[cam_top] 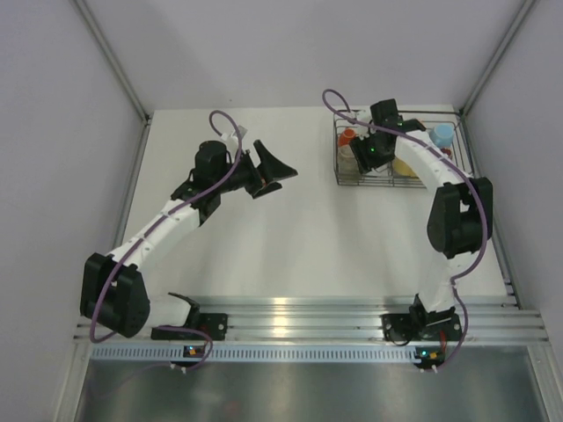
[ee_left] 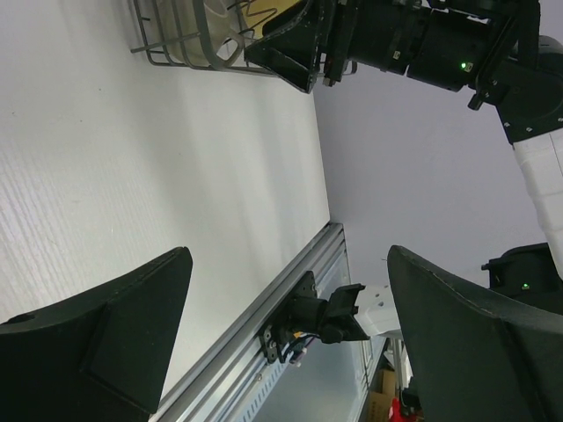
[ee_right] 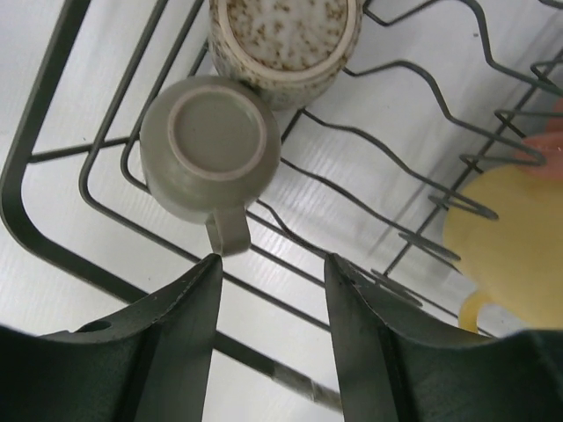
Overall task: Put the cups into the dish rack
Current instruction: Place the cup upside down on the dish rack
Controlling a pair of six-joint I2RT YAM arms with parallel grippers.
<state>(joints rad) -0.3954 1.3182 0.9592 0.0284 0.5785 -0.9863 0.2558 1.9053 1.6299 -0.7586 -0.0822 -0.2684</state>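
Observation:
The dish rack [cam_top: 387, 183] is a black wire basket at the back right of the table. In the top view a light blue cup [cam_top: 442, 134], an orange cup [cam_top: 349, 136] and a yellow cup [cam_top: 405, 165] sit in it. My right gripper [ee_right: 271, 262] hovers open over the rack's [ee_right: 53, 251] near corner, with nothing between its fingers. Just beyond its left fingertip [ee_right: 209, 264] a grey-olive cup [ee_right: 211, 145] stands upside down, handle toward me. Behind that is a speckled cup [ee_right: 283, 40], and the yellow cup [ee_right: 510, 246] lies to the right. My left gripper [cam_top: 283, 171] is wide open and empty above mid-table.
In the left wrist view my left gripper [ee_left: 288, 253] looks across bare white table toward the rack's corner [ee_left: 176, 48] and the right arm's wrist [ee_left: 396, 40]. An aluminium rail [cam_top: 290, 321] with both arm bases runs along the near edge. Grey walls close in the sides.

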